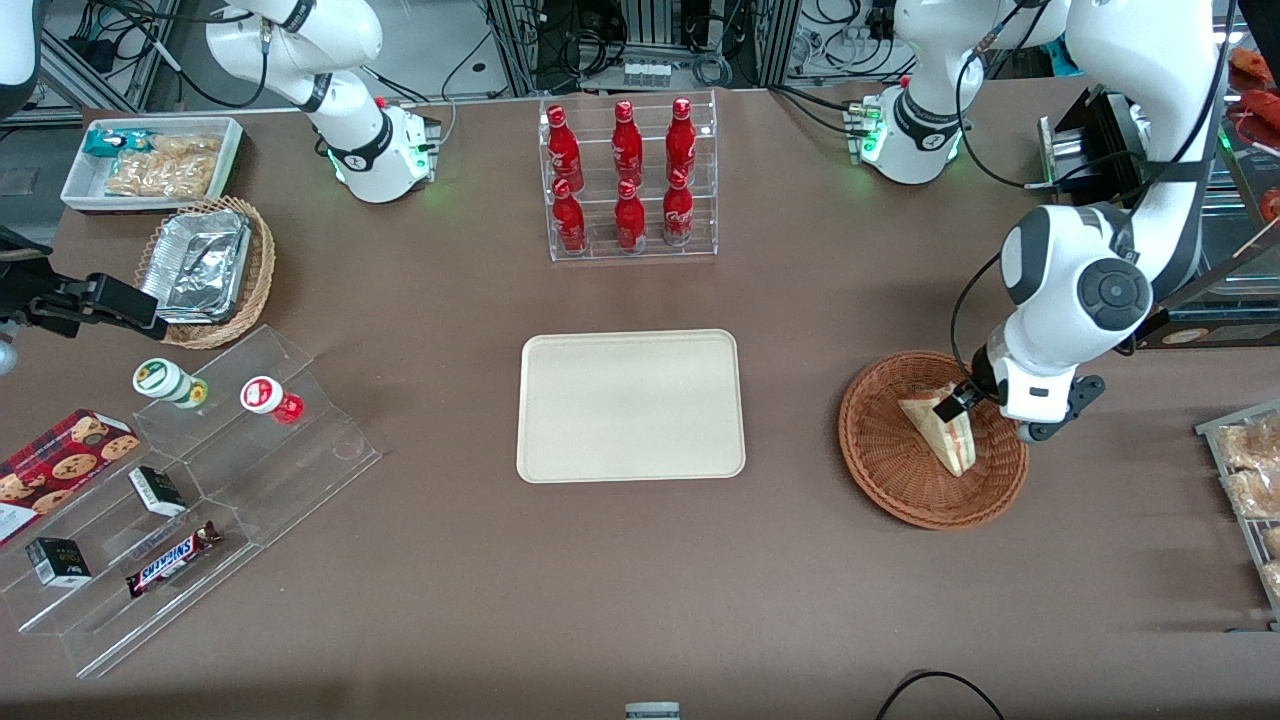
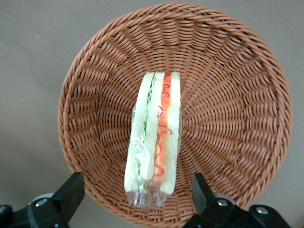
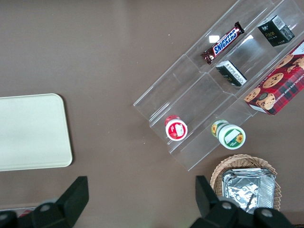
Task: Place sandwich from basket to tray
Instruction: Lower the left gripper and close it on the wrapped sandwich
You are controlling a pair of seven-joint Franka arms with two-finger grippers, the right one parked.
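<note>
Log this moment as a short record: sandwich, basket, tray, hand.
sandwich: lying in the basket, wrapped, filling edge up
basket: round brown wicker, toward the working arm's end of the table
tray: cream, bare, mid-table, apart from the basket
hand: open, above the basket, one finger either side of the sandwich, not touching it
task state: sandwich not yet lifted

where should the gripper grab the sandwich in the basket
Grip across the two flat bread faces of the sandwich, coming straight down from above: it stands on edge in the basket with its layered cut edge up, and the open gripper already straddles it.
</note>
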